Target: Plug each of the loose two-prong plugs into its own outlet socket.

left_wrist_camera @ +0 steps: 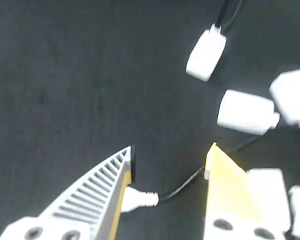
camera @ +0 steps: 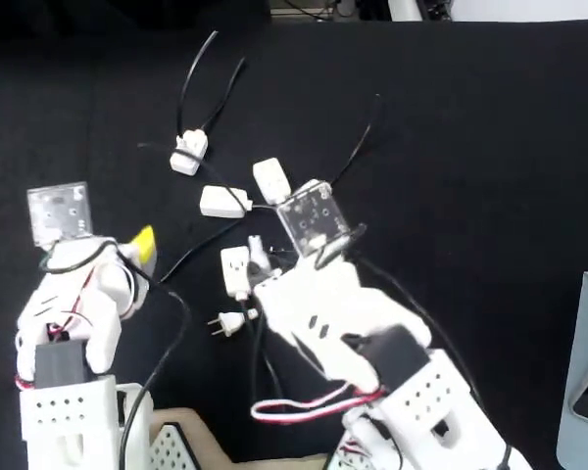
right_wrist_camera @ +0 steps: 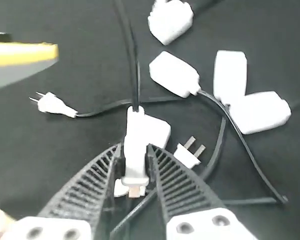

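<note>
My right gripper [right_wrist_camera: 135, 150] is shut on a white plug [right_wrist_camera: 134, 137] whose black cable leaves its far end. A white socket block [right_wrist_camera: 159, 131] lies against that plug. In the high view this gripper [camera: 253, 279] sits beside that block [camera: 235, 271]. A loose two-prong plug [right_wrist_camera: 190, 152] lies next to the right fingers; it is also on the cloth in the high view [camera: 225, 323]. My left gripper [left_wrist_camera: 171, 148] is open above a second loose plug [left_wrist_camera: 140, 199], which lies close to its grey finger [left_wrist_camera: 105, 185]. Its yellow finger [camera: 143, 250] shows at the left.
More white socket blocks lie on the black cloth: one [camera: 223, 201] in the middle, one [camera: 271, 179] behind it, one [camera: 188, 154] farther back. Black cables [camera: 201, 73] cross the cloth. A blue-grey tray [camera: 583, 392] stands at the right edge.
</note>
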You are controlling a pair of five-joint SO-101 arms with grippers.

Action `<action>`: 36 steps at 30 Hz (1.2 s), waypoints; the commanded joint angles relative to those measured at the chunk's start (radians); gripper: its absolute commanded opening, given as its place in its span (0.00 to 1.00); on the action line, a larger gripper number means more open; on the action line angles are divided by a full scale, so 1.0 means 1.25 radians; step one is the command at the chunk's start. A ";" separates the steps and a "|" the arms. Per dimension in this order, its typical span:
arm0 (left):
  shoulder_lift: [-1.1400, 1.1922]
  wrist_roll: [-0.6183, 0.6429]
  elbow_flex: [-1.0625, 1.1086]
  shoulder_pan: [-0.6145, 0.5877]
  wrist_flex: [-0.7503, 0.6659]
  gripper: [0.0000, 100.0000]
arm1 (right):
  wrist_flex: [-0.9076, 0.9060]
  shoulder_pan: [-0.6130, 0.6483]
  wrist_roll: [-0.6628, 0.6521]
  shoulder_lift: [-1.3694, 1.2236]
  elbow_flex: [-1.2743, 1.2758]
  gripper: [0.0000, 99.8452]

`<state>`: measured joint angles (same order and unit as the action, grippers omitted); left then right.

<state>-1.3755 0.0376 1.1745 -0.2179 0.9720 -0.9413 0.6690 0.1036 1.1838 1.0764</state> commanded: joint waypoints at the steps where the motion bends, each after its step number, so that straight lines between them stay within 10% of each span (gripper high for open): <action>1: -0.009 0.054 -0.079 0.001 -0.014 0.24 | 0.022 0.049 -0.007 0.047 -0.006 0.01; 19: -0.183 0.110 -0.078 0.212 0.015 0.24 | 0.022 0.157 -0.001 0.129 0.017 0.01; 36: -0.355 -0.088 0.028 0.401 0.085 0.24 | 0.022 0.157 -0.001 0.125 0.017 0.01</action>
<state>-1.8113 -0.0361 1.2190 0.2409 1.0595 -0.9352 0.8546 0.1036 1.3357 1.1101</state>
